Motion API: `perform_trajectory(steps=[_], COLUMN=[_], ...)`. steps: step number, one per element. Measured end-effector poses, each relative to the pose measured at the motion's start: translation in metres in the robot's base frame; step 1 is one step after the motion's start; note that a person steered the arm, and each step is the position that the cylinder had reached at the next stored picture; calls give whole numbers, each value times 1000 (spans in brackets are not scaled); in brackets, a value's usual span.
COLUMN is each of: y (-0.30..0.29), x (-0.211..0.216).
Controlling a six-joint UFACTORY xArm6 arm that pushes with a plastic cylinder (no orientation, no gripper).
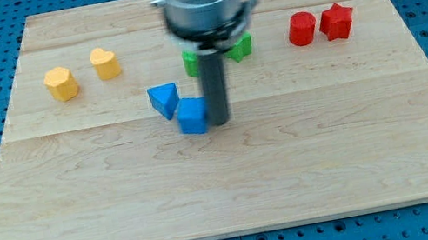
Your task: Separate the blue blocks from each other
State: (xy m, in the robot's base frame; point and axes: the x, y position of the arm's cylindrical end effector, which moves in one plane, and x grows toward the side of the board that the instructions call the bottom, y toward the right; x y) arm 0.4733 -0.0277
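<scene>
A blue triangular block [163,100] and a blue cube [192,116] sit near the middle of the wooden board [235,187], touching at a corner, the cube lower and to the right. My tip [221,123] stands right against the cube's right side. The rod rises from there to the arm's grey body at the view's top.
A yellow hexagon block [61,83] and a yellow heart-shaped block [105,62] lie at upper left. Two green blocks [240,46] sit behind the rod, one partly hidden [190,60]. A red cylinder [301,29] and a red star block [337,21] lie at upper right.
</scene>
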Motion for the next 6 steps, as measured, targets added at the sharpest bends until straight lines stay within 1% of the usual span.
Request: perform_trajectory(steps=[1, 2, 3, 4, 5, 6], y=[-54, 0, 0, -35, -77, -39], x=[22, 17, -9, -47, -51, -33])
